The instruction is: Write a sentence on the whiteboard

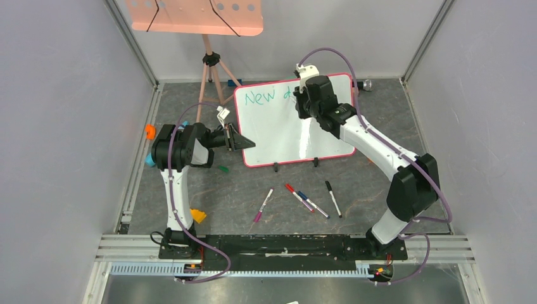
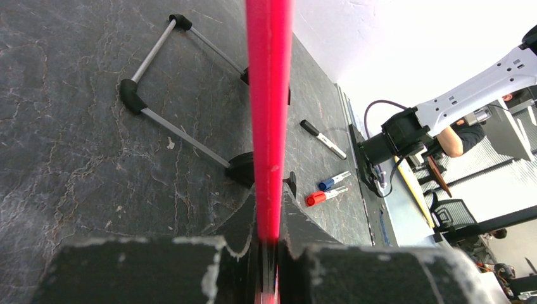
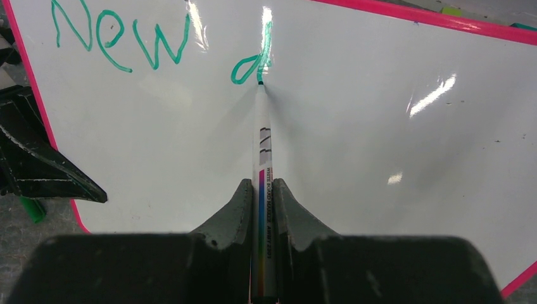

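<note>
- The sentence (image 3: 158, 44) reads "New" and then a single "d" in green, along the top of the whiteboard (image 3: 380, 158).
- My right gripper (image 3: 261, 188) is pinched tight on a marker (image 3: 261, 136), whose tip touches the board at the foot of the "d".
- The print on the barrel reads "WHITE BOARD MARKER" beside a rainbow stripe. The smaller print lower down is too fine for me to read.
- My left gripper (image 1: 242, 142) is clamped on the board's left edge. In its own wrist view, the pink-red frame (image 2: 269, 114) runs edge-on up between my fingers.
- The board stands at the far middle of the dark table (image 1: 209, 190), on two small black feet (image 1: 275, 168).
- Only the top view shows the salmon tray (image 1: 190, 16) on its tripod (image 1: 212, 66), behind the board's left corner. The tray is cut off by the top of the picture.
- That view also shows four loose pens (image 1: 297, 197) lying apart in front of the board.
- Only the left wrist view shows the metal rods with black ends (image 2: 164, 120) behind the board. It catches just three of the pens: a black one, a blue-capped one and a red-capped one.
- From above, my right gripper hides most of the marker but not the "d".
- The right wrist view cuts off the board's upper corners.
- Some small orange, blue and green bits lie near my left arm, too small for me to name.
</note>
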You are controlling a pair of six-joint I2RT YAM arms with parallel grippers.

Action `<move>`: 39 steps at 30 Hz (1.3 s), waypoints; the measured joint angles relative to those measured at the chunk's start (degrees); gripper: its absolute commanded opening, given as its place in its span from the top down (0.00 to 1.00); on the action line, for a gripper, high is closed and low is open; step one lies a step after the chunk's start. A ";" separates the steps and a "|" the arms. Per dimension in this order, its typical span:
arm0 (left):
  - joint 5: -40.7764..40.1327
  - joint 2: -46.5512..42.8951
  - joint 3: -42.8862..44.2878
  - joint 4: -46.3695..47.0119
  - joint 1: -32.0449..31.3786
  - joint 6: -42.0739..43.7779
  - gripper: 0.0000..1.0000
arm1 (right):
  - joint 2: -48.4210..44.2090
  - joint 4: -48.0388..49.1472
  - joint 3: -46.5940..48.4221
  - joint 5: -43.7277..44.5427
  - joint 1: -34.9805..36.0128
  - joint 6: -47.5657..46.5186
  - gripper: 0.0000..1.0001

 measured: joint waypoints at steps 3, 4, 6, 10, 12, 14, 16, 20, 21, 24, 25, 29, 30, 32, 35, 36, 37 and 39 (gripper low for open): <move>0.02 0.00 0.02 0.02 0.00 0.00 0.98 | -0.24 -0.20 -0.20 0.20 0.00 0.00 1.00; 0.04 0.00 0.04 0.02 0.00 0.00 0.98 | -0.31 -0.28 -0.20 0.24 0.00 -0.02 1.00; 0.04 -0.02 0.04 0.02 0.00 0.00 0.98 | -0.39 -0.52 -0.17 0.50 0.00 -0.02 1.00; 0.07 0.00 0.04 0.02 0.00 0.00 0.98 | -0.46 -1.11 0.11 0.68 0.00 -0.02 1.00; 0.11 0.00 0.04 0.04 0.00 0.02 0.98 | -0.46 -1.57 0.52 0.66 0.00 -0.02 1.00; 0.17 0.00 0.09 0.07 0.00 0.07 0.98 | -0.46 -1.79 0.81 0.61 -0.07 -0.02 1.00; 0.20 0.00 0.09 0.07 0.00 0.07 0.98 | -0.52 -1.75 0.83 0.44 -0.15 0.00 1.00; 0.26 0.00 0.09 0.09 0.00 0.09 0.98 | -0.79 -1.53 0.83 0.37 -0.39 -0.02 1.00; 0.26 0.00 0.11 0.09 0.00 0.09 0.98 | -0.90 -1.53 0.83 0.42 -0.44 -0.02 1.00; 0.28 -0.02 0.11 0.09 0.00 0.11 0.98 | -1.31 -1.44 0.83 0.44 -0.68 -0.04 1.00; 0.28 0.00 0.11 0.09 0.00 0.11 0.98 | -1.42 -1.42 0.83 0.44 -0.76 -0.04 1.00; 0.31 0.00 0.11 0.11 0.02 0.11 0.98 | -1.55 -1.18 0.83 0.46 -1.22 -0.04 1.00; 0.31 0.00 0.11 0.11 0.02 0.11 0.98 | -1.55 -1.18 0.83 0.46 -1.38 -0.04 1.00; 0.35 0.00 0.15 0.09 0.02 0.11 0.98 | -1.53 -1.16 0.83 0.46 -1.57 -0.04 1.00; 0.42 0.00 0.20 0.09 0.02 0.11 0.98 | -1.55 -1.16 0.83 0.46 -1.84 -0.04 1.00; 0.42 0.00 0.20 0.09 0.02 0.11 0.98 | -1.53 -1.16 0.83 0.50 -1.90 -0.04 1.00; 0.42 0.00 0.20 0.09 0.02 0.11 0.98 | -1.53 -1.16 0.83 0.52 -1.92 -0.04 1.00; 0.42 0.00 0.20 0.11 0.02 0.11 0.98 | -1.53 -1.16 0.83 0.70 -1.99 -0.04 1.00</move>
